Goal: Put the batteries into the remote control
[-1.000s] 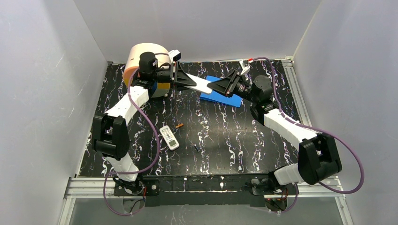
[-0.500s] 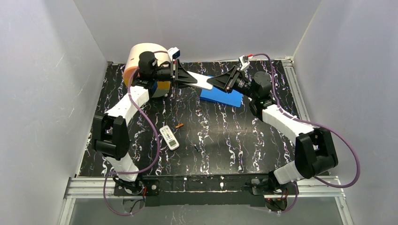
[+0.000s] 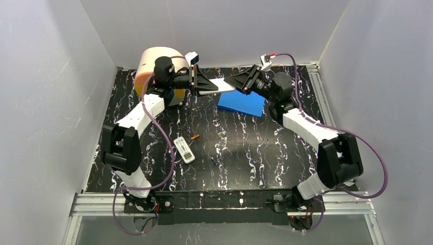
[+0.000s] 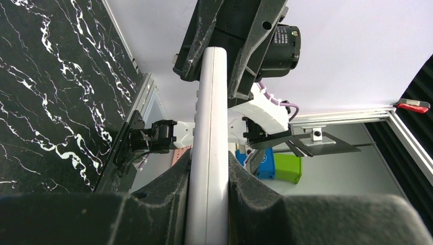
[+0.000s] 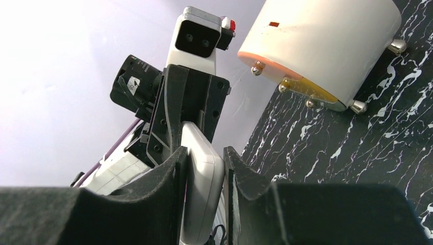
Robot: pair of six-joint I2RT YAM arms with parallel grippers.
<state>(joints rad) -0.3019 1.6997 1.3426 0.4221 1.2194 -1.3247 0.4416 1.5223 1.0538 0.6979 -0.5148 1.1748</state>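
Note:
A long white remote control (image 3: 219, 86) hangs in the air over the back of the table, held at both ends. My left gripper (image 3: 207, 86) is shut on its left end, and in the left wrist view the remote (image 4: 212, 127) runs straight out between the pads (image 4: 209, 171). My right gripper (image 3: 232, 83) is shut on the other end, with the remote's rounded tip (image 5: 203, 168) clamped between its fingers (image 5: 204, 155). Two batteries lie on the table: an orange one (image 3: 195, 136) and a dark one (image 3: 213, 161).
A second, small white remote (image 3: 184, 149) lies left of centre near the orange battery. A flat blue pad (image 3: 241, 102) sits under the held remote. A white and orange round container (image 3: 151, 60) stands at the back left, also visible in the right wrist view (image 5: 327, 46).
Both grippers have carried the remote up and toward the back wall. The right arm has swung back and left. Both grips are unchanged.

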